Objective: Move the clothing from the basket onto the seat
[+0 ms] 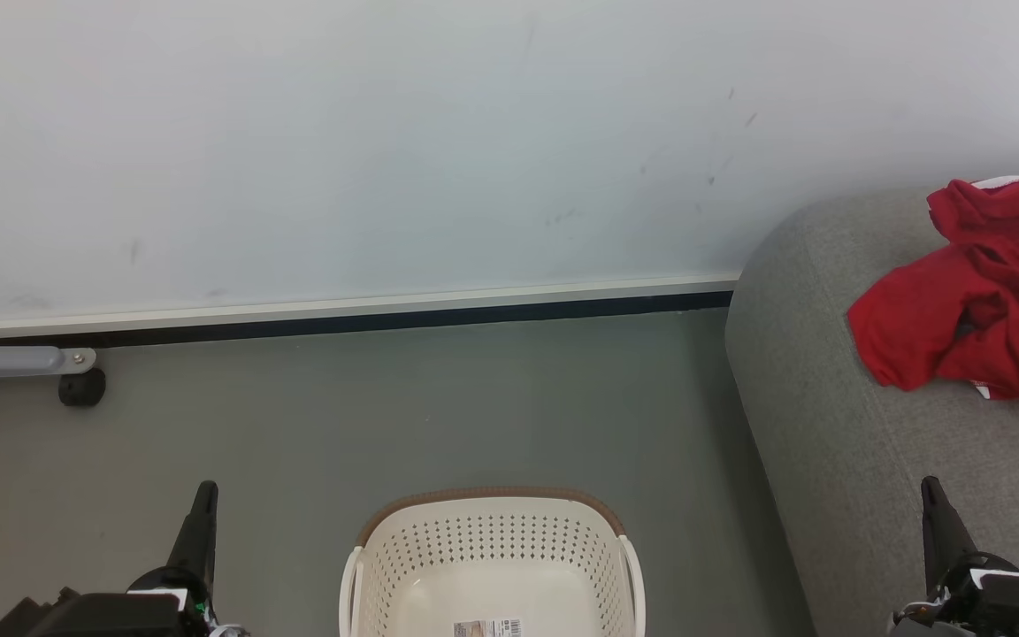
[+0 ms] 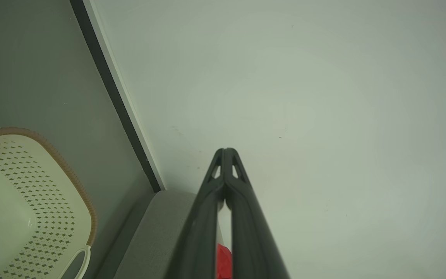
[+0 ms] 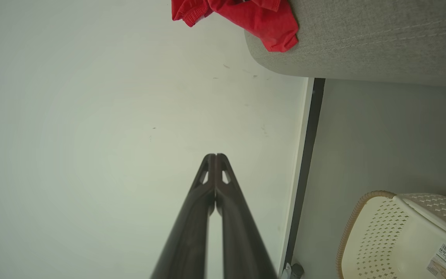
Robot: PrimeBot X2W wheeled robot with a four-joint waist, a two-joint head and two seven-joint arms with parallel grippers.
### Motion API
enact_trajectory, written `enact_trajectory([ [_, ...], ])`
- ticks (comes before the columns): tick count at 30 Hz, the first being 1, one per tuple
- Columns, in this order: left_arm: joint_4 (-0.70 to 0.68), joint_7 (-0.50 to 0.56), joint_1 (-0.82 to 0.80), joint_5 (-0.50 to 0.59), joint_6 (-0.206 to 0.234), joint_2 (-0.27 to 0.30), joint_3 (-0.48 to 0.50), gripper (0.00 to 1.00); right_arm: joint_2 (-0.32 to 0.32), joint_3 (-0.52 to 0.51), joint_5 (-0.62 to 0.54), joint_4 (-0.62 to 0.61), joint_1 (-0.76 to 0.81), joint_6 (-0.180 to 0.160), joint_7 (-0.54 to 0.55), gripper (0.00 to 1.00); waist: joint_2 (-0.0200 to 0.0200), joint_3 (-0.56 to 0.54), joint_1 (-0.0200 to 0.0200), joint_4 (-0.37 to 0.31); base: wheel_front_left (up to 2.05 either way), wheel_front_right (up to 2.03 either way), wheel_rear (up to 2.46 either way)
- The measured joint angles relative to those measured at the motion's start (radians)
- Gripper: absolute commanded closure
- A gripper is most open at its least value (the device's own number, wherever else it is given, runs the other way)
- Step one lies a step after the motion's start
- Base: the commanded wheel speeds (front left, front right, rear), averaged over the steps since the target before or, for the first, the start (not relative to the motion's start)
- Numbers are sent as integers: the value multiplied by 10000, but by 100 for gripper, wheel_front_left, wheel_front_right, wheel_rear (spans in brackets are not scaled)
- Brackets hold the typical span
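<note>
The red clothing [image 1: 978, 301] lies crumpled on the grey seat [image 1: 837, 425] at the right, with a bit of white trim showing at its top edge. The cream basket [image 1: 492, 540] stands on the floor at the bottom centre, its inside bare but for a barcode label. My left gripper [image 1: 206, 495] rests at the lower left, shut, holding nothing. My right gripper [image 1: 930, 491] is at the lower right over the seat's front, shut and holding nothing. The right wrist view shows the clothing [image 3: 254, 17] on the seat [image 3: 381, 42] and the basket [image 3: 397, 236].
A pale wall [image 1: 386, 150] with a white and dark skirting runs behind the grey floor [image 1: 386, 416]. A grey metal leg with a black caster [image 1: 80, 387] stands at the far left near the wall.
</note>
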Motion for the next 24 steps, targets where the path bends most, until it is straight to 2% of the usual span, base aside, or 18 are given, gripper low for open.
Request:
enact_trajectory([
  [24,19,0,0,0,-2,-4,0,100,0,0,0,0,0,0,0,100,0,0,0,0,0,0,0],
])
